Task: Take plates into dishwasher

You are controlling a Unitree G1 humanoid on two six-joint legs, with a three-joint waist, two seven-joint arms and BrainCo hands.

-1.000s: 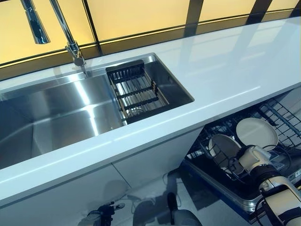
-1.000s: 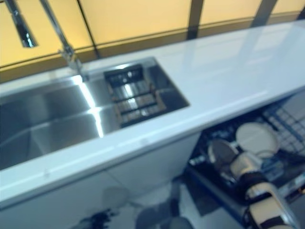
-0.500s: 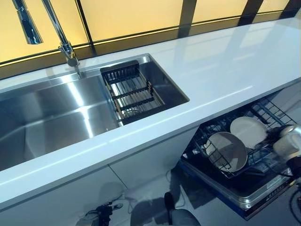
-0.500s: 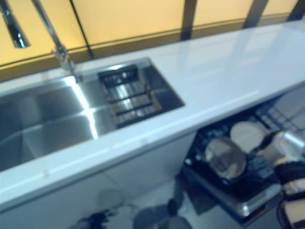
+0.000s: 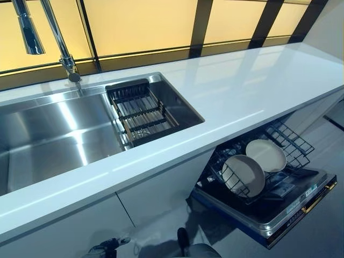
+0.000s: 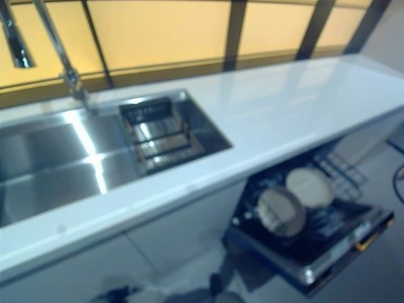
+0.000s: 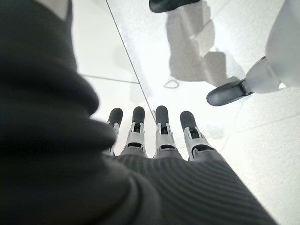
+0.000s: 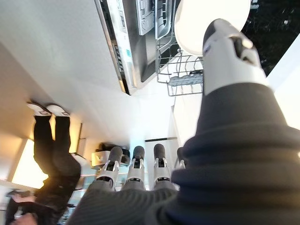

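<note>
Plates (image 5: 252, 166): two, upright in dishwasher rack (image 5: 290, 141)
Left hand (image 7: 154, 136): fingers straight, empty
Right hand (image 8: 136, 171): fingers straight, empty

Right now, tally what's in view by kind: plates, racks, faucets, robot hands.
Plates: 2, a grey plate and a white plate, upright in the dishwasher rack
Racks: 2, the dishwasher rack and the sink rack
Faucets: 1, the faucet
Robot hands: 2, left robot hand, right robot hand, both empty
Total: 7
</note>
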